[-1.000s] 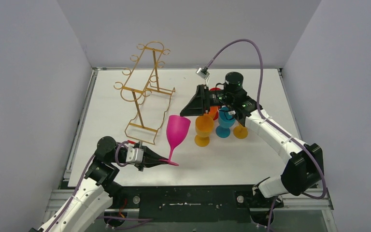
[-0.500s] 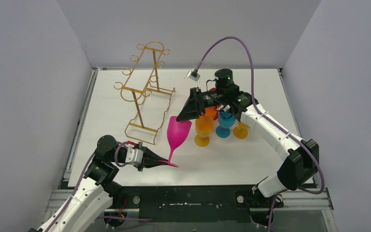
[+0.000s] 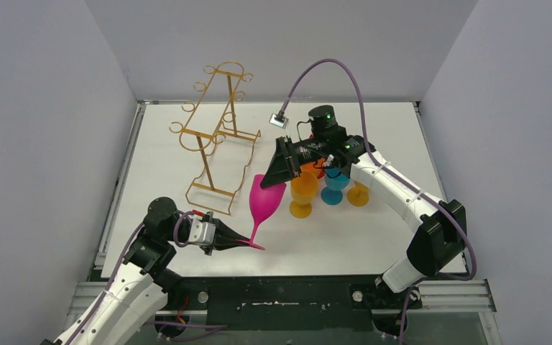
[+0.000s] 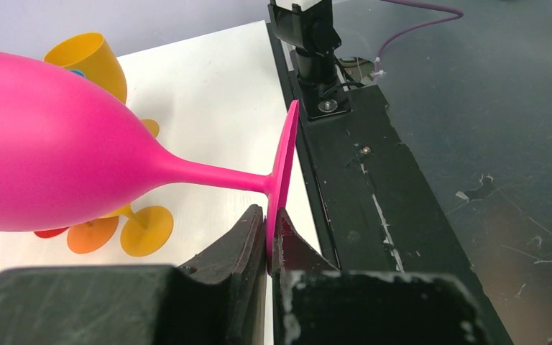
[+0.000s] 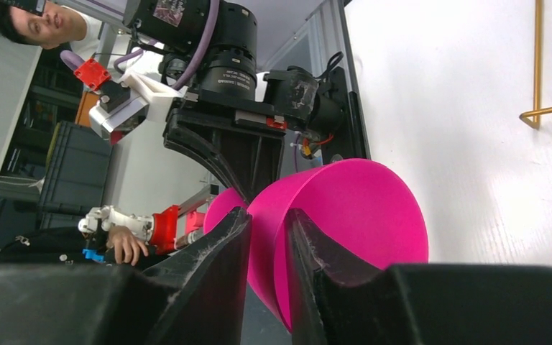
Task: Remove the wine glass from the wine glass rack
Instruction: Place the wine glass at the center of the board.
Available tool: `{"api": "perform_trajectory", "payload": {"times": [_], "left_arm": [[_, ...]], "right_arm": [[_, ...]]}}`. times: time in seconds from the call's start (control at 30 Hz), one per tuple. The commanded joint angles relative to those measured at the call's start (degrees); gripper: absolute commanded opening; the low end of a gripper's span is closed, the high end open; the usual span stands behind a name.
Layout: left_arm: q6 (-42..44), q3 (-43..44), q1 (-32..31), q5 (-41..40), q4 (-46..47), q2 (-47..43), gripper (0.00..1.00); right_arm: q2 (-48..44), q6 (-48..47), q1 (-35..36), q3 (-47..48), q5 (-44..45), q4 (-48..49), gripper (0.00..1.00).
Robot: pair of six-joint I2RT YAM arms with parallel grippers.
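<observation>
Item: glass, pink, opaque, showing a matte finish.
Location: being held tilted, off the rack, just beside the rack's near end. The bowl is leaning toward the far edge and the foot is being held well above the tabletop, toward the near edge, left of its middle. The foot is not touching the tabletop.
Rack: standing toward the far left corner, carrying no glass in the top view.
Neighbours: orange glass and blue glass are standing upright near the middle of the tabletop, close to the pink bowl.
Left pincer: clenching the foot, with the disc sitting edge-on between both fingers.
Right pincer: straddling the rim, apparently with one finger inside the bowl and one outside. The jaws are narrow about the wall, but they are not yet gripping.
Handling: appearing light and stiff, probably plastic. The smooth curved bowl is likely to be slippery and the thin stem is looking like the weak point.
Hold points: a pinch on the foot edge is leaving a long lever, so the glass is liable to pivot. The stem or the rim wall is offering the steadier hold.
Markings: nothing readable is showing on the glass or the rack.
</observation>
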Motion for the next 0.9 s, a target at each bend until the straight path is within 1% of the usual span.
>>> {"api": "perform_trajectory", "payload": {"times": [0.0, 0.17, 0.33, 0.43, 0.53, 0.63, 0.73, 0.87], "left_arm": [[4.91, 3.67, 0.17, 1.19, -6.14, 0.44, 0.0], [7.15, 3.92, 0.17, 0.93, -9.74, 0.39, 0.0], [7.37, 3.48, 0.17, -1.2, -9.94, 0.13, 0.0], [7.23, 3.16, 0.17, -4.03, -9.63, -0.73, 0.0], [4.96, 2.23, 0.16, -6.63, -7.28, -2.45, 0.0], [1.53, 0.96, 0.17, -8.72, -3.69, -4.41, 0.13], [-1.83, -0.15, 0.17, -8.58, -0.35, -5.46, 0.3], [-2.99, 0.32, 0.17, -8.54, -0.83, -6.39, 0.46]], "right_arm": [[-1.1, 4.92, -0.38, 0.23, -3.03, 7.66, 0.22], [-2.27, 9.98, -0.43, -1.84, -5.2, 14.9, 0.13], [-2.61, 10.46, -0.42, -2.13, -5.19, 16.0, 0.0], [-2.97, 10.35, -0.44, -2.56, -4.05, 16.29, 0.0], [-3.67, 10.34, -0.4, -3.6, -3.21, 17.34, 0.0], [-4.4, 10.39, -0.37, -4.17, -2.09, 17.86, 0.0], [-5.03, 9.46, -0.46, -4.52, -0.9, 17.61, 0.0], [-6.21, 7.48, -0.34, -5.16, 1.25, 16.74, 0.0]]}}
